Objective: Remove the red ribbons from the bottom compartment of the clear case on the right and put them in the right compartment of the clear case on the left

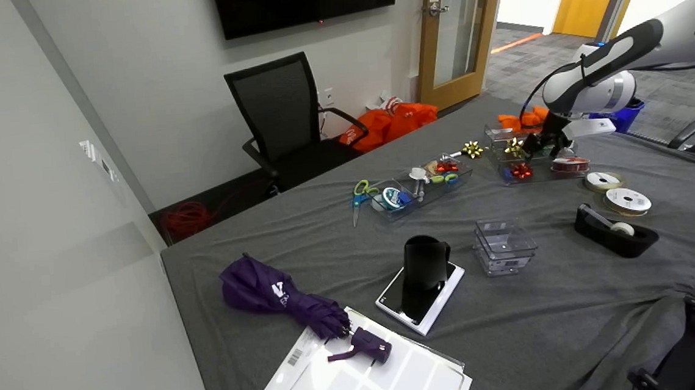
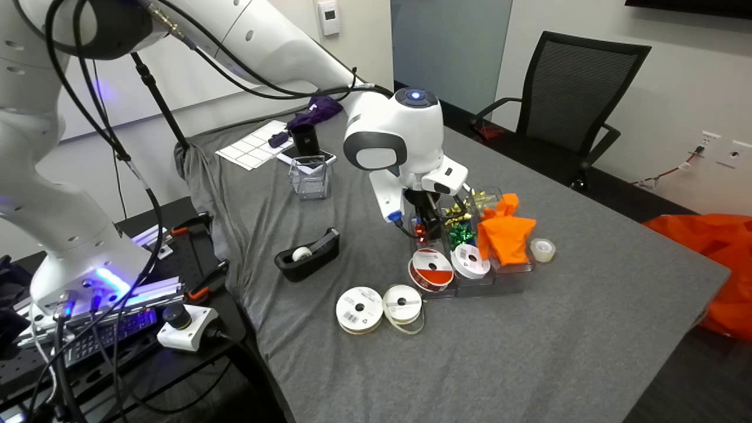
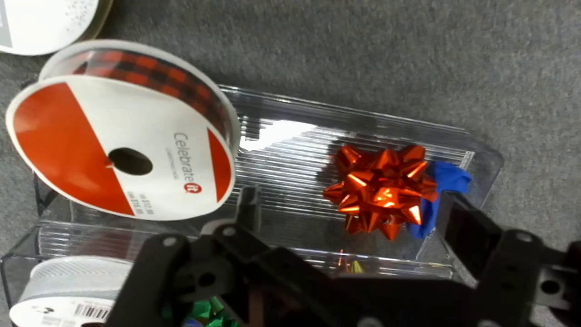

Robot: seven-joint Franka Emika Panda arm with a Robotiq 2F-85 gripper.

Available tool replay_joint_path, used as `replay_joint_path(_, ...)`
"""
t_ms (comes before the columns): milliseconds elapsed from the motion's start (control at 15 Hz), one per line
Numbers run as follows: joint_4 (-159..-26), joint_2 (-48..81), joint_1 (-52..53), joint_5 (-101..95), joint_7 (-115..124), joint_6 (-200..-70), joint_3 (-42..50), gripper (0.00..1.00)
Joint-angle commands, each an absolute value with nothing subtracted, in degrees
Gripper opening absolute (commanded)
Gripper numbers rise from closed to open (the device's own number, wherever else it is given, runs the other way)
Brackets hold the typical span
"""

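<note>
Our claw (image 3: 356, 215), black and two-fingered, hung over the clear case on the right (image 3: 290, 181), its fingertips (image 3: 465, 231) spread wide apart and gripping nothing that we could make out. Looking down from the wrist, we saw a shiny red bow (image 3: 383, 190) between those tips; whether either one touched the case we could not tell.

In an exterior view, that bow lay toward the left end of the case's near compartment (image 1: 542, 175), with a blue piece (image 3: 449, 178) (soft-looking, though we could not name it) just beside it. At the right end of the same compartment sat a tilted spool of red-and-black plaid ribbon (image 3: 150, 181). We found a green bow (image 2: 461, 234) and a white spool (image 2: 464, 262) in the middle compartment, and orange cloth (image 2: 506, 235) bulged out of the far one.

To the left stood the other clear case (image 1: 392, 216), with a round teal-and-white item (image 1: 393, 198) in its left compartment, something red and shiny (image 1: 447, 167) in its right one, and scissors (image 1: 358, 200) just beside it on the gray tablecloth (image 1: 314, 240). Nearer and to the right, two cream ribbon spools (image 1: 620, 203) lay near a black tape dispenser (image 1: 617, 240). Nearer still and farther left, we made out a black mug (image 1: 425, 263) and a folded purple umbrella (image 1: 268, 292).
</note>
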State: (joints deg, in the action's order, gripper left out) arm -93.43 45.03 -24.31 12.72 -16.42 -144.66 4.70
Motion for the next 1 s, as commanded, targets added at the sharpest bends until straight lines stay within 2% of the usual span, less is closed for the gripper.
replay_joint_path(0, -93.67, 44.74, -24.58, 11.92, -15.36, -144.33, 4.33, 1.0)
replay_joint_path(400, -91.47, 46.68, -24.86, 13.36, -14.21, -145.06, 2.64, 1.0)
replay_joint_path(467, -91.28, 46.84, -24.82, 13.44, -13.9, -145.21, 2.48, 0.75)
replay_joint_path(600, -90.92, 47.18, -24.28, 13.07, -12.65, -145.48, 2.84, 0.67)
replay_joint_path(933, -88.45, 49.25, -23.74, 12.61, -9.94, -145.63, 3.6, 0.29)
